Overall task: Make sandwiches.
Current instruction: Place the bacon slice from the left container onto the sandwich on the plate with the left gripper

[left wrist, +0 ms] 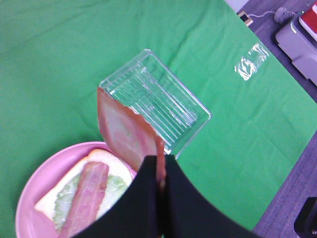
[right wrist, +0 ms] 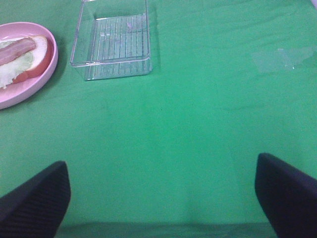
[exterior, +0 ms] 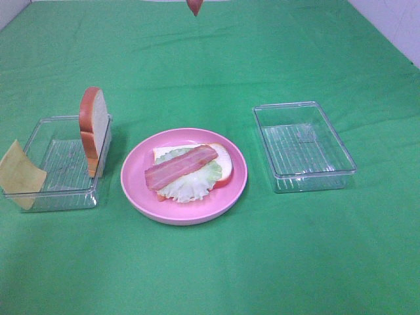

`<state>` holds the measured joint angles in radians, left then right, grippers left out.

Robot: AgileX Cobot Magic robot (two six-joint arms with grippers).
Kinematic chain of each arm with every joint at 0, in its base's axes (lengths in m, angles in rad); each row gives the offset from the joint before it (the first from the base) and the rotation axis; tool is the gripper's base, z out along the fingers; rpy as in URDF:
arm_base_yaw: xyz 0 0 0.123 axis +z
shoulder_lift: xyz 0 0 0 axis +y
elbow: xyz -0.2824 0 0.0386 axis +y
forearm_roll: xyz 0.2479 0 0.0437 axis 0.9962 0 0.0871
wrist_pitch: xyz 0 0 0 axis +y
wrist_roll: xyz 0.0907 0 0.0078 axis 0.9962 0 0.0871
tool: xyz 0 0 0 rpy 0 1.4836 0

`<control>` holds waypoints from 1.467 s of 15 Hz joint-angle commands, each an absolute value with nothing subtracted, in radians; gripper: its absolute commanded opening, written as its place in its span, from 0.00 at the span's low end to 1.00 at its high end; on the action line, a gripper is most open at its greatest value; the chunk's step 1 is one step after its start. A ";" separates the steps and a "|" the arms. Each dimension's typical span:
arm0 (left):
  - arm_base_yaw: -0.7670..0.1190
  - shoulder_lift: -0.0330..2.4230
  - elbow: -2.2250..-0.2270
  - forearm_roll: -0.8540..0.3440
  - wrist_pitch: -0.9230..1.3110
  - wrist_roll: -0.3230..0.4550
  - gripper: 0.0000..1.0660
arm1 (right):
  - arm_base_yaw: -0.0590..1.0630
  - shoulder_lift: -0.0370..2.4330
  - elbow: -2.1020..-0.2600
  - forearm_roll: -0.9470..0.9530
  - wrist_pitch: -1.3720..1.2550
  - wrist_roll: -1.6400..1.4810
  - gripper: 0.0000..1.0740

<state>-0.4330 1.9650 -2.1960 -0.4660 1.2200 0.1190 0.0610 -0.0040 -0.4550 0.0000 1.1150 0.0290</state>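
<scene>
Black left claw [left wrist: 160, 166] clamped on a bacon strip [left wrist: 123, 130], right claw [right wrist: 162, 173] spread wide, holding nothing

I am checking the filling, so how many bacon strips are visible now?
2. One bacon strip lies on the lettuce on the pink plate. The second bacon strip hangs pinched in the left gripper. Another could hide under the lettuce.
</scene>
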 commanded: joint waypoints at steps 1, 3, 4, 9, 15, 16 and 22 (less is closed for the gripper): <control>-0.490 2.019 -2.200 -0.479 1.315 0.099 0.00 | 0.060 -0.035 -0.453 -0.005 1.102 0.026 0.90; -0.513 2.057 -2.196 -0.479 1.318 0.072 0.00 | 0.060 -0.035 -0.453 -0.005 1.102 0.026 0.90; -0.532 2.096 -2.196 -0.479 1.318 0.049 0.00 | 0.060 -0.035 -0.453 -0.005 1.102 0.026 0.90; -0.583 2.231 -2.195 -0.479 1.319 0.012 0.00 | 0.060 -0.035 -0.453 -0.005 1.102 0.026 0.90; -0.588 2.254 -2.045 -0.470 1.319 0.012 0.00 | 0.060 -0.035 -0.453 0.000 1.102 0.026 0.90; -0.588 2.254 -2.024 -0.457 1.319 0.017 0.00 | 0.060 -0.035 -0.453 0.000 1.102 0.026 0.90; -0.588 2.254 -1.998 -0.217 1.319 -0.049 0.00 | 0.060 -0.035 -0.453 0.000 1.102 0.026 0.90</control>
